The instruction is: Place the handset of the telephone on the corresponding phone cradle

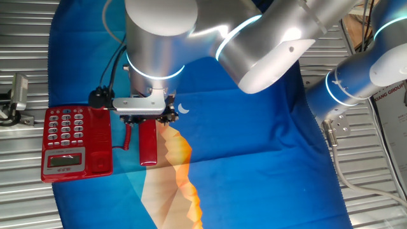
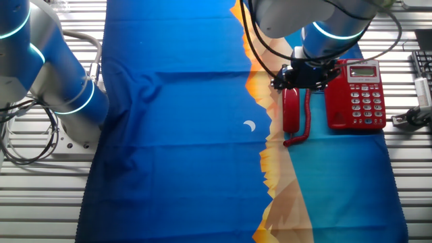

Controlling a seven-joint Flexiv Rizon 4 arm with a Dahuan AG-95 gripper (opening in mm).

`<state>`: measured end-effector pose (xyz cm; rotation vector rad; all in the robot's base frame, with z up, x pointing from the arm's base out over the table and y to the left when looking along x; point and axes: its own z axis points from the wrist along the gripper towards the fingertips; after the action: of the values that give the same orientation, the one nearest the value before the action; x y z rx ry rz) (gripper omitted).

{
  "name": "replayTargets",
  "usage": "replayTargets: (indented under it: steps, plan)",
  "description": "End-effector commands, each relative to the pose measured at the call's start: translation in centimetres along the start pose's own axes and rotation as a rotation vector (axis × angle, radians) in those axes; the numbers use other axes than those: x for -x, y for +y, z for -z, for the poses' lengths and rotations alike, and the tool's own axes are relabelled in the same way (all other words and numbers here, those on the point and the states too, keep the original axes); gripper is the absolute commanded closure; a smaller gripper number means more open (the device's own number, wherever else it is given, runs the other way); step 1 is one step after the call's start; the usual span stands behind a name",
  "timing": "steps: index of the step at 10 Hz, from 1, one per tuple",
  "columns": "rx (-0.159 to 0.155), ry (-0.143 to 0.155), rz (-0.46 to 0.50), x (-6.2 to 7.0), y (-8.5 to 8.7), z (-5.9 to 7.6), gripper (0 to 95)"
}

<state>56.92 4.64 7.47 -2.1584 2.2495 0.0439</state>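
Note:
The red telephone (image 1: 67, 143) lies at the cloth's edge, and it also shows in the other fixed view (image 2: 364, 94). Its phone cradle (image 1: 102, 143), the plain red strip beside the keypad, is bare; it shows in the other fixed view too (image 2: 335, 101). The red handset (image 1: 148, 145) lies parallel to the phone, a short gap away from it (image 2: 291, 111). The coiled cord (image 1: 127, 137) runs between them. My gripper (image 1: 150, 118) is right over the handset's middle. The wrist hides its fingertips, so I cannot tell whether they hold the handset.
A blue and orange cloth (image 1: 254, 165) covers the slatted metal table. A second robot arm (image 1: 356, 76) stands at the cloth's side (image 2: 61, 88). A grey device (image 1: 18, 95) lies beside the phone, off the cloth.

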Motion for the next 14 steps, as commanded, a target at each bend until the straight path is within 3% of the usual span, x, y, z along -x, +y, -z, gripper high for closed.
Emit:
replayTargets:
  steps: [1,14]
  plan:
    - [0.019,0.015,0.000,-0.03,0.03,0.00,19.0]
    - [0.022,-0.002,-0.048,-0.03,0.03,0.00,19.0]
